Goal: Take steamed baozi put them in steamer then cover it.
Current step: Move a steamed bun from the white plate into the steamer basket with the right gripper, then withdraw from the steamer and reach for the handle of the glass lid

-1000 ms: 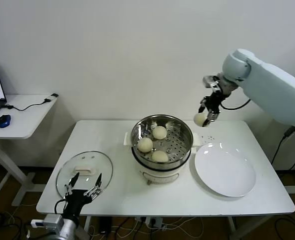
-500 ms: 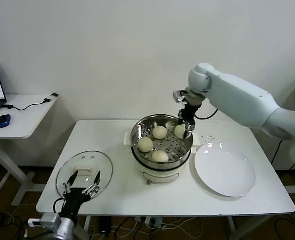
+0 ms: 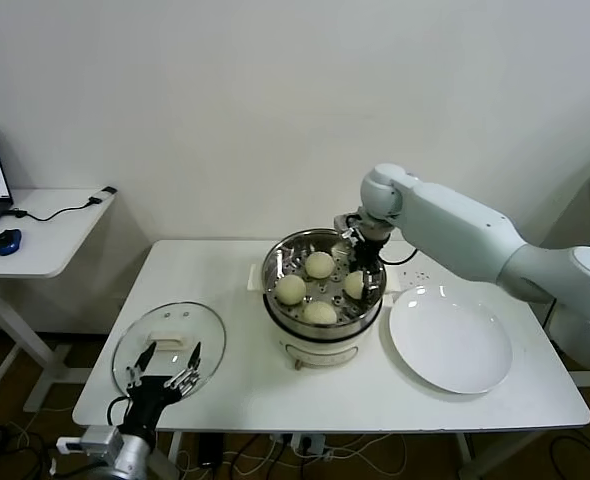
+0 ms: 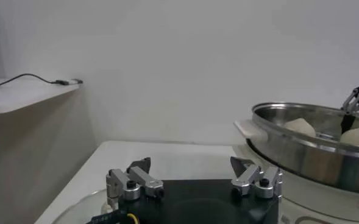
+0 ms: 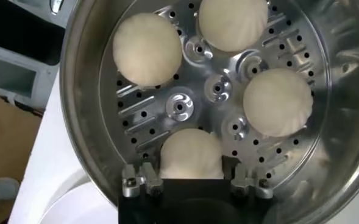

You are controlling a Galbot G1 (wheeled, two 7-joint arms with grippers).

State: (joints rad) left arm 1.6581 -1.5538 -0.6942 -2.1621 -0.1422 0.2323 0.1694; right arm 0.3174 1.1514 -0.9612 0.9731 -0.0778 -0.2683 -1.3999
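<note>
The steamer [image 3: 271,272] stands mid-table, a shiny perforated basket on a white pot base. Several steamed baozi lie in it: three [image 3: 319,264] [image 3: 290,289] [image 3: 320,312] apart from the gripper, and one [image 3: 354,284] on the right side of the floor. My right gripper [image 3: 360,264] reaches down into the basket over that bun [image 5: 191,152], open, with a jaw on either side of it. The cover [image 3: 190,322], a glass lid with a white handle, lies flat at the table's front left. My left gripper [image 3: 167,365] hovers open well above the table, holding nothing.
A bare white plate [image 3: 450,340] sits to the right of the steamer. A side table [image 3: 45,235] at the far left carries a laptop, a mouse [image 3: 7,241] and a cable. The wall runs close behind the table.
The right arm carried a baozi from behind the plate leftward into the steamer and lowered it onto the floor; its jaws have widened. The left arm has stayed put.
</note>
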